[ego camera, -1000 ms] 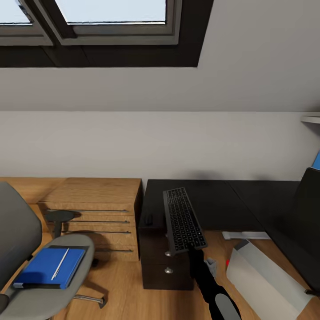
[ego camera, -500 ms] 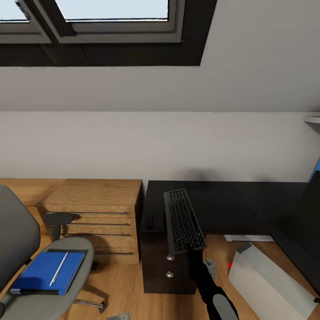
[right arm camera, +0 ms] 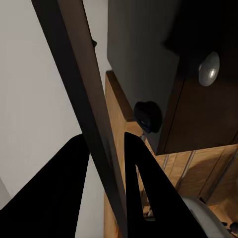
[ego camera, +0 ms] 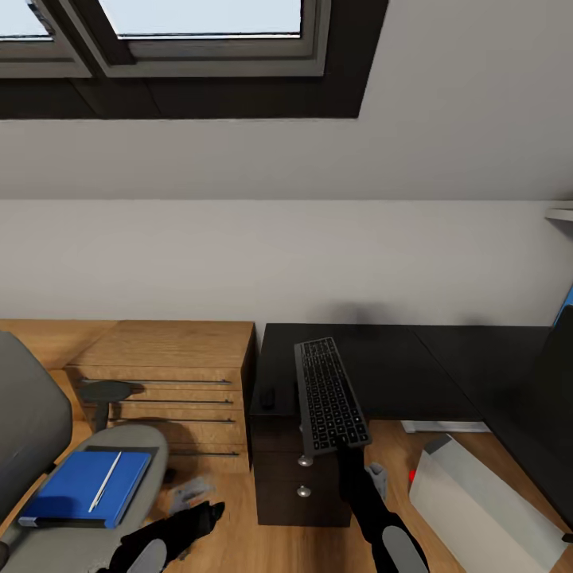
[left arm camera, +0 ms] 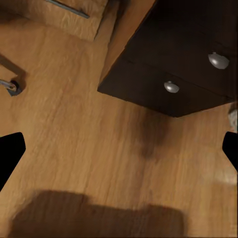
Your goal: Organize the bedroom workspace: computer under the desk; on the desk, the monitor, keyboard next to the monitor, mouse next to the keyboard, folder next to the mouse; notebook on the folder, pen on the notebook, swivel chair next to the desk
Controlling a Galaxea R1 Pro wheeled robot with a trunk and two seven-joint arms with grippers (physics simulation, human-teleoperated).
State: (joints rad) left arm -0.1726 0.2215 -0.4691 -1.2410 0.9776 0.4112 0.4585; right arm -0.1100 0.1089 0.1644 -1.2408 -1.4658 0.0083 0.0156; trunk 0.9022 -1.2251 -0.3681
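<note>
The grey keyboard [ego camera: 329, 404] with black keys points lengthwise over the left end of the black desk [ego camera: 414, 358]. My right gripper [ego camera: 348, 447] is shut on its near end, which overhangs the drawer unit. The right wrist view shows the keyboard [right arm camera: 79, 94] edge-on between my right gripper's [right arm camera: 106, 173] fingers. The tiny mouse [ego camera: 267, 395] sits on the desk left of the keyboard. On the swivel chair [ego camera: 44, 446] lies the blue folder [ego camera: 79, 485] with the pen [ego camera: 105, 481] on it. I cannot make out the notebook. My left gripper [ego camera: 189, 493] hangs open over the floor.
The grey computer [ego camera: 477, 505] lies tilted on the floor at the right, below the desk. The black monitor [ego camera: 557, 374] shows at the right edge. A light-wood drawer chest [ego camera: 175, 374] stands between chair and desk. The drawer unit [left arm camera: 168, 59] has round silver knobs.
My left arm has come up into the head view at the bottom left, beside the chair seat. The view shifted slightly a second ago. The keyboard has stayed in the right gripper.
</note>
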